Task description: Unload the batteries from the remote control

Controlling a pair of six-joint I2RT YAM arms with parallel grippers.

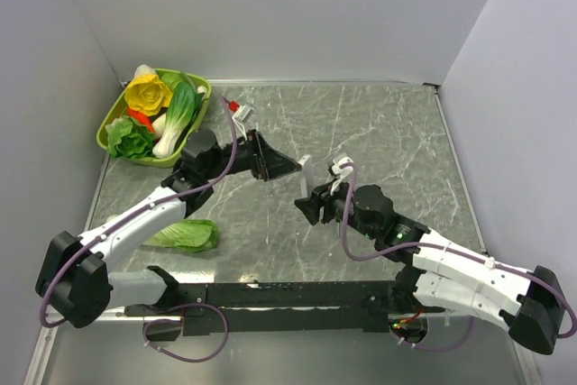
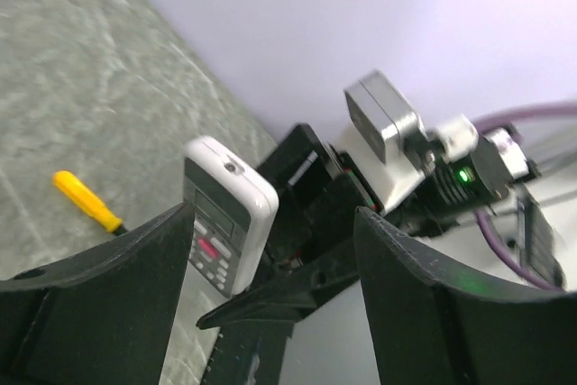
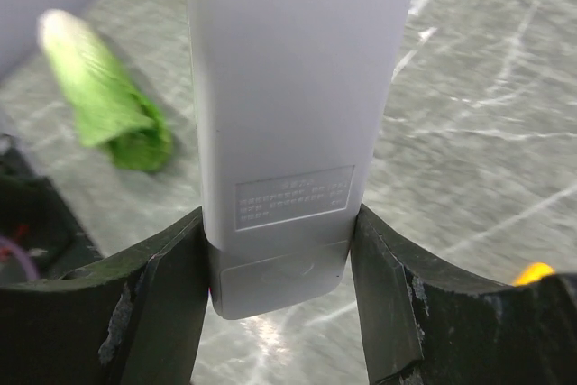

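My right gripper (image 1: 309, 203) is shut on the lower end of the white remote control (image 1: 306, 171) and holds it upright above the table. The right wrist view shows the remote's plain back (image 3: 297, 105), with a label and a closed cover panel (image 3: 279, 279) between the jaws. My left gripper (image 1: 288, 167) is open and empty, just left of the remote and pointing at it. The left wrist view shows the remote's button face (image 2: 216, 236) beyond the left gripper's spread fingers (image 2: 153, 259). The batteries are hidden.
A green basket (image 1: 110, 118) of toy vegetables stands at the back left. A green leafy vegetable (image 1: 186, 234) lies by the left arm and shows in the right wrist view (image 3: 108, 101). A yellow-handled screwdriver (image 2: 86, 202) lies on the marble table (image 1: 397, 132).
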